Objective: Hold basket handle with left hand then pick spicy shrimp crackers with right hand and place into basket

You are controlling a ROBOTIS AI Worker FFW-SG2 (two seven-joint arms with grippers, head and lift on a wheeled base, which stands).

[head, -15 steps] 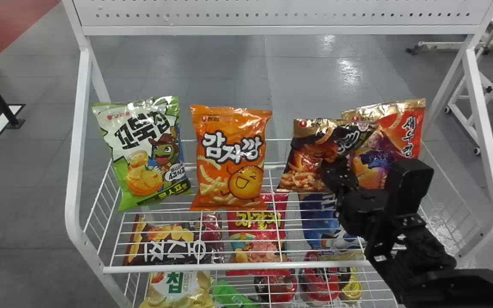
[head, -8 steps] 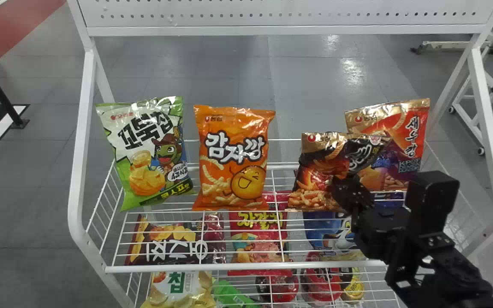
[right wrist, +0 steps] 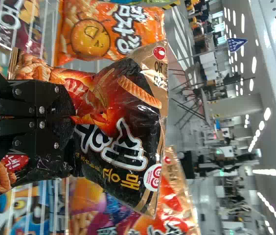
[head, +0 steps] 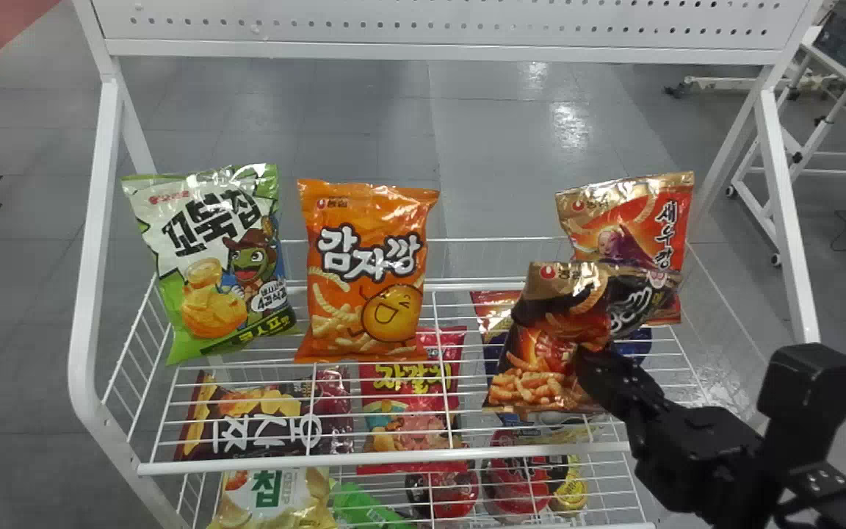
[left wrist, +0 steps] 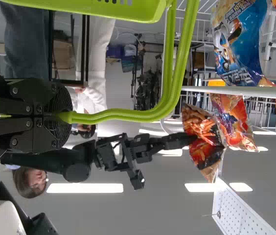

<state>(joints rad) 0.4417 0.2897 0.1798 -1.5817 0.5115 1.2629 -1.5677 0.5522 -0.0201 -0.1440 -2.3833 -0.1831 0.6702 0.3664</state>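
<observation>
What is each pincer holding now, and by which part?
The right pincer holds the spicy shrimp crackers near the bag's middle; the left pincer holds the green basket by its handle.

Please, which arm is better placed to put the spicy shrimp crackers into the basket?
Probably the right: its gripper already grips the spicy shrimp crackers. The left gripper holds the handle of the basket, so it should rather keep that.

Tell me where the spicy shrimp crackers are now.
In the head view, the spicy shrimp crackers are right of centre, pinched in the right hand, in front of the red shrimp cracker bag.
</observation>
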